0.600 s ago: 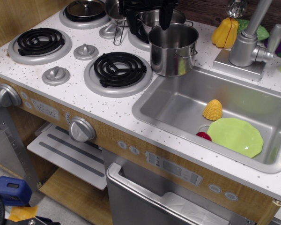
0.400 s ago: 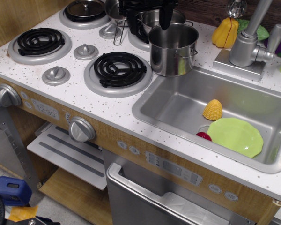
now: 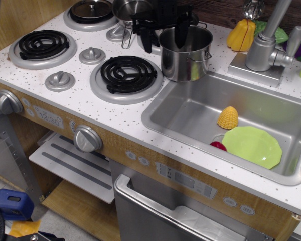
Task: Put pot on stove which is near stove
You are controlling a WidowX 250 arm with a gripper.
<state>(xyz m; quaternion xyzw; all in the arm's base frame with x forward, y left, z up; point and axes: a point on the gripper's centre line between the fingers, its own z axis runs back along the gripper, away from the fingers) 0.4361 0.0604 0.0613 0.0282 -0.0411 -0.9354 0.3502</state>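
Note:
The tall shiny steel pot (image 3: 185, 56) stands upright on the white speckled cooktop, between the front-right coil burner (image 3: 127, 74) and the sink. The black gripper (image 3: 163, 36) hangs over the pot's left rim. It is open: one finger (image 3: 146, 39) is outside the pot's left wall and the other (image 3: 180, 31) dips inside the pot's mouth. The pot rests on the cooktop and is not lifted. The burner is bare.
A steel sink (image 3: 190, 113) on the right holds a yellow corn toy (image 3: 228, 118), a green plate (image 3: 252, 145) and a red piece (image 3: 218, 146). A faucet (image 3: 265, 47) and yellow pepper (image 3: 241, 35) stand behind. Other burners (image 3: 41, 46) and small steel pots (image 3: 128, 9) lie at the back left.
The gripper has come down from above the pot and shifted slightly left; its fingers now straddle the pot's left rim. The pot has not moved.

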